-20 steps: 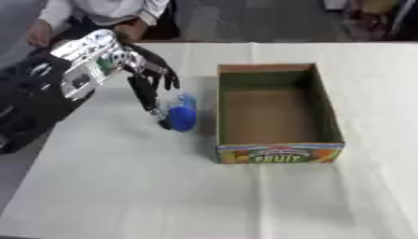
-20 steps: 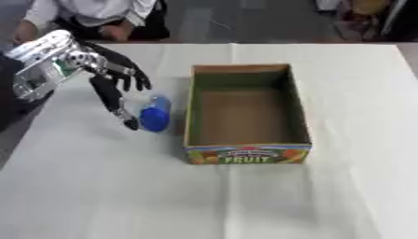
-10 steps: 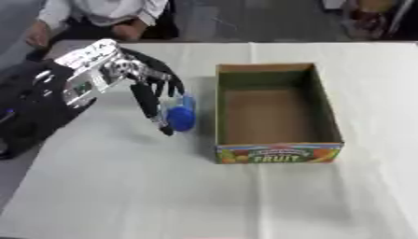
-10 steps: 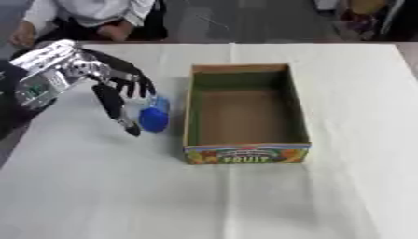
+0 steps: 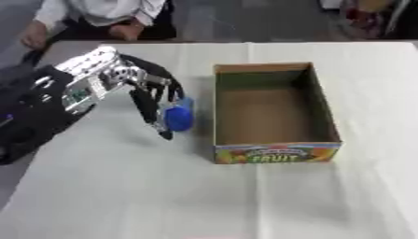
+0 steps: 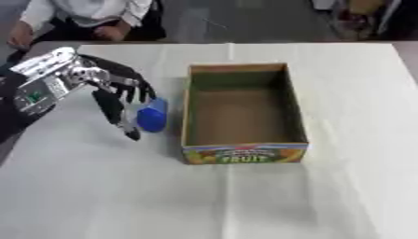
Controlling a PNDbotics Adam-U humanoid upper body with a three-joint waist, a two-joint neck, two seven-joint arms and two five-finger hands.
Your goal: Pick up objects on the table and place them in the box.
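Even, fairly bright light from above falls on the pale tabletop — no glare. Shadows are soft: a faint one under the left hand, a darker one inside the box. Both views are soft and blurry throughout — the far edge is dimmer.

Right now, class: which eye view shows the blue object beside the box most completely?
The right eye view: the blue object lies against the left hand's fingers, with its side facing the box in sight. In the left eye view, the hand's fingers cross its left edge, leaving less of it showing.
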